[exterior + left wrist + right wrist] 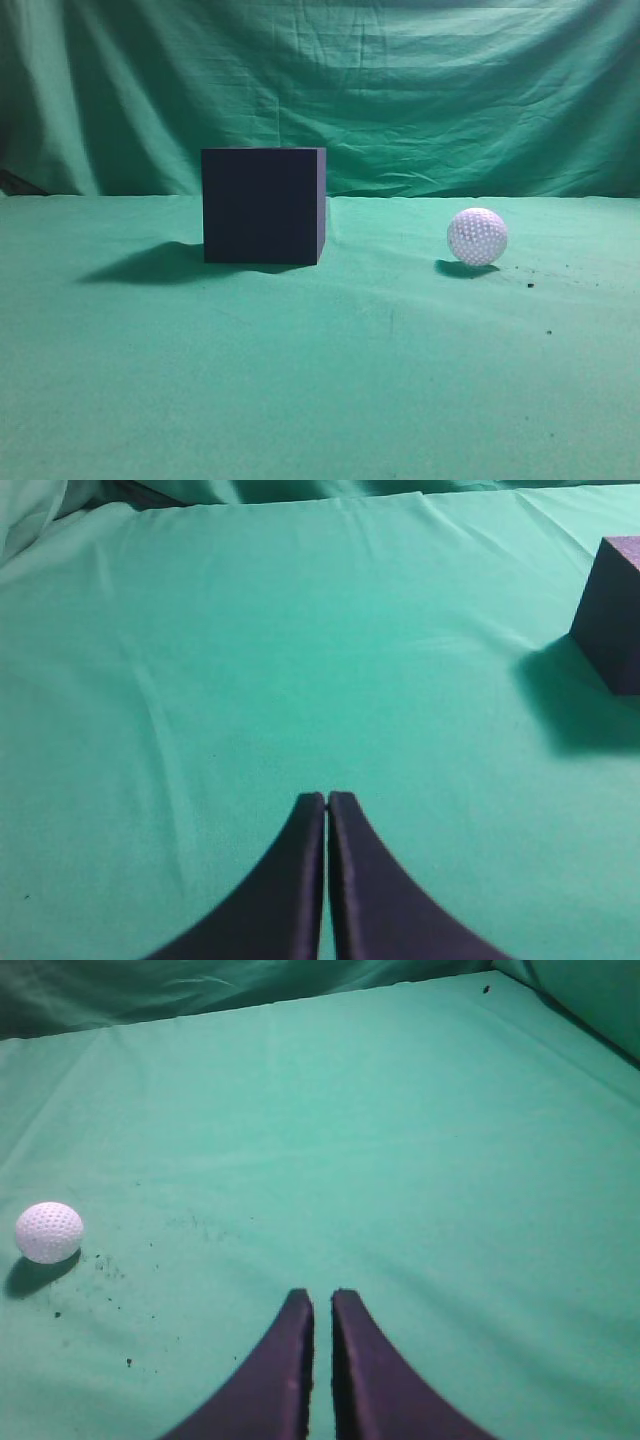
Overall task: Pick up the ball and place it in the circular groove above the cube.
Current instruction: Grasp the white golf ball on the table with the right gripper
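Observation:
The dark navy cube (263, 205) stands on the green cloth left of centre. Its top face, and any groove in it, is hidden from the exterior view. The white dimpled ball (477, 237) rests on the cloth to the cube's right, well apart from it. Neither gripper appears in the exterior view. My left gripper (327, 798) is shut and empty over bare cloth, with the cube (615, 610) far off at its upper right. My right gripper (322, 1295) is open by a narrow gap with nothing in it; the ball (49, 1231) lies far to its left.
Green cloth (320, 380) covers the table and hangs as a backdrop (400, 80) behind. Small dark specks (530, 284) dot the cloth near the ball.

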You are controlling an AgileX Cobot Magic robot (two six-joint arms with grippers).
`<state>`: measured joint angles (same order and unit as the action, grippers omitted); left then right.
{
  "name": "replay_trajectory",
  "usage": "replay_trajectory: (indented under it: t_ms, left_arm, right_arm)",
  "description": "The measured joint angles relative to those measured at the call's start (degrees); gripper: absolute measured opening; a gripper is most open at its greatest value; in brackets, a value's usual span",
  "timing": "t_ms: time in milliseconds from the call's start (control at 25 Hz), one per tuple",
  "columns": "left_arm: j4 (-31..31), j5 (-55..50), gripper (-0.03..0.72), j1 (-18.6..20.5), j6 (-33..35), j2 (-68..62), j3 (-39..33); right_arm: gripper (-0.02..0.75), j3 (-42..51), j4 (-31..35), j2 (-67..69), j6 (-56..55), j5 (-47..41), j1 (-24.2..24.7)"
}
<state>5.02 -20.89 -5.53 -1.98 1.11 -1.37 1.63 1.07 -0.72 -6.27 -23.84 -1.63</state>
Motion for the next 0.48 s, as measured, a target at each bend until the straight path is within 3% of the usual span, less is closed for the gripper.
replay_trajectory:
  t_ms: [480]
  left_arm:
    - [0.00,0.00,0.000,0.00,0.00,0.00,0.00]
  right_arm:
    - [0.050,0.00,0.00,0.00,0.00,0.00,0.00]
